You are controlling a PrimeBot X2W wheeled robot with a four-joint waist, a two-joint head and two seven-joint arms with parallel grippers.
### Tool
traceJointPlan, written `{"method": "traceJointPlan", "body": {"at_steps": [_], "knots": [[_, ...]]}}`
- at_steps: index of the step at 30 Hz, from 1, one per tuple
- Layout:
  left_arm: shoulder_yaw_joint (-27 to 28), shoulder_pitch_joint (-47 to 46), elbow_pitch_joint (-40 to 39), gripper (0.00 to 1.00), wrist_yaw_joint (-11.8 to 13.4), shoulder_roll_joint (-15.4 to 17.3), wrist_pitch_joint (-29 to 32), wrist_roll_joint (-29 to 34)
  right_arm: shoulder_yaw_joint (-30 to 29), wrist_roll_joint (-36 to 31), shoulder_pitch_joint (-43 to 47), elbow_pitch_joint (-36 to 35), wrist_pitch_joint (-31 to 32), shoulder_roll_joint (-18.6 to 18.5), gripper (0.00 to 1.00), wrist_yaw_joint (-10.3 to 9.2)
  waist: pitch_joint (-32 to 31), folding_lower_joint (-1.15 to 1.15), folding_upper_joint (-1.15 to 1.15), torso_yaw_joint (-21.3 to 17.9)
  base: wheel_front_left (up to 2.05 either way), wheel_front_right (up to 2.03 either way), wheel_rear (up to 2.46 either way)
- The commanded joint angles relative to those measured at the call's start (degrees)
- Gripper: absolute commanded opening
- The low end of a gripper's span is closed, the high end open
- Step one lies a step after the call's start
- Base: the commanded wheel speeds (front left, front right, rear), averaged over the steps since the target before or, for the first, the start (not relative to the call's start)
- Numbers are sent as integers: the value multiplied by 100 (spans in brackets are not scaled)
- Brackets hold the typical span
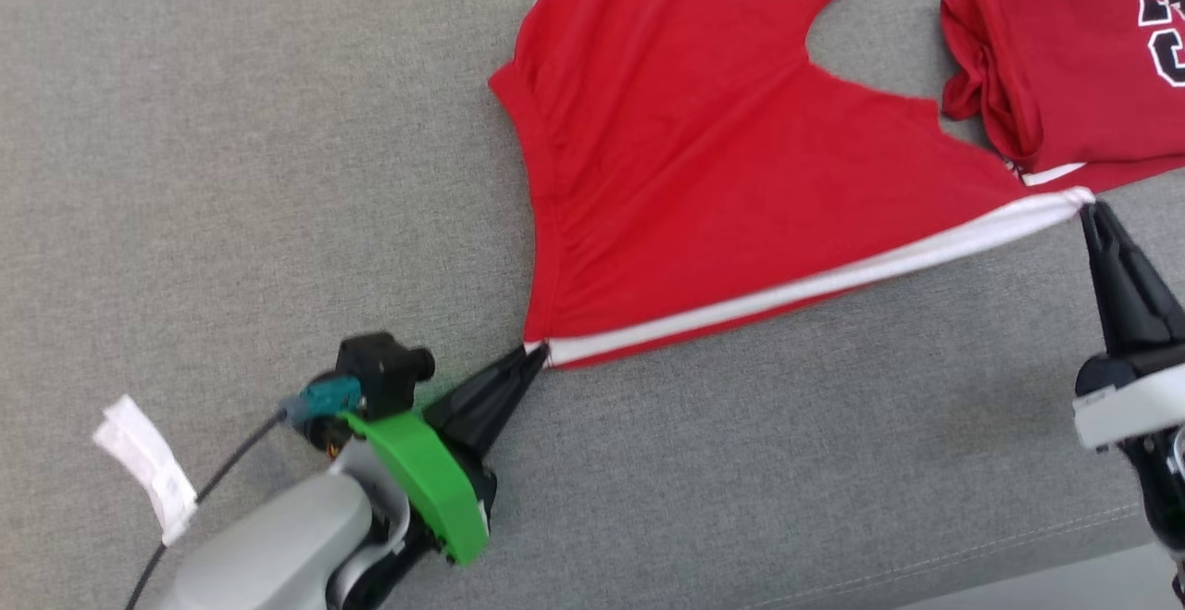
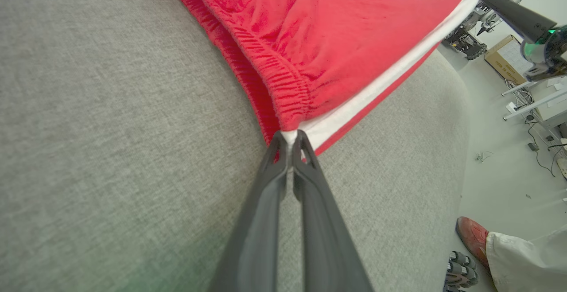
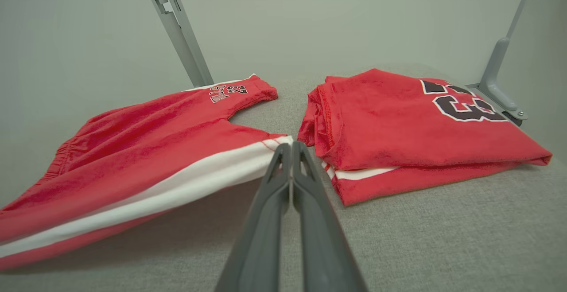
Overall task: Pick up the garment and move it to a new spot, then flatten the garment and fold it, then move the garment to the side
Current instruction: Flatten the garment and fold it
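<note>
Pinching the garment, a pair of red knit shorts, at both ends of one white-striped side. At the waistband corner, the left gripper, long dark tapered fingers pressed together on a small tuck of white and red cloth. At the leg-hem end of the same stripe, the right gripper, fingers closed on the very tip of the white band.

Stretched between the two grips: a straight, taut white ribbon edged in red, raised clear of the grey table near the right gripper, with shadow beneath it in the right wrist view. Lying farther back on the table, the rest of the shorts: soft, slightly fuzzy fabric, fanned into a rough triangle, gathered into fine elastic ruching along the waistband, a curved notch at the crotch, grey-and-white lettering near the far hem.

Just beside, to the right, a folded red jersey with black white-edged numerals, thick rounded folds, white trim poking out below.

Coarse woven grey upholstery over the table, rounded at its edge. Glossy green shell on the left wrist, black cable with a white paper tag. On the pale floor in the left wrist view, a person's red shoe under a white trouser cuff.
</note>
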Motion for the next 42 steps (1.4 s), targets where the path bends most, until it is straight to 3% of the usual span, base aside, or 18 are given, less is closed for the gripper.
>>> {"method": "traceJointPlan", "body": {"at_steps": [1,5,14,18,21,28,30,33,42], "knots": [[46,286,-101,0,103,116,-37,32,-40,31,270,-124,-14,20,0,-12,-318,0,0,21,0,0,0],[190,1052,-695,0,451,372,-46,77,-102,102,1069,-590,-14,-47,0,-12,-620,0,0,65,0,0,0],[246,2080,-2652,0,1296,1368,155,45,-838,91,2633,-2075,446,-174,0,-13,-933,0,0,291,0,0,0],[376,2059,-3246,0,1527,1470,301,-170,-1201,-66,2772,-2517,805,-140,0,-13,-888,0,0,430,0,0,0],[471,1808,-3332,0,1449,1335,399,-282,-1312,-192,2513,-2616,1080,-132,0,-12,-794,0,0,548,0,0,0],[848,1133,-2829,0,893,477,582,-1044,-1210,-471,1378,-2217,1849,-564,0,-11,-427,0,0,864,0,0,0],[1014,751,-2495,0,665,143,733,-1355,-1065,-486,771,-1987,2113,-832,0,-11,-229,0,0,1005,0,0,0],[1179,399,-2158,0,565,-98,846,-1564,-872,-386,192,-1744,2332,-1063,0,-11,-36,0,0,1107,0,0,0],[1379,-491,-1020,0,291,-576,1286,-1882,233,-27,-1642,-618,2771,-1575,0,-11,345,0,0,1384,0,0,0]]}}
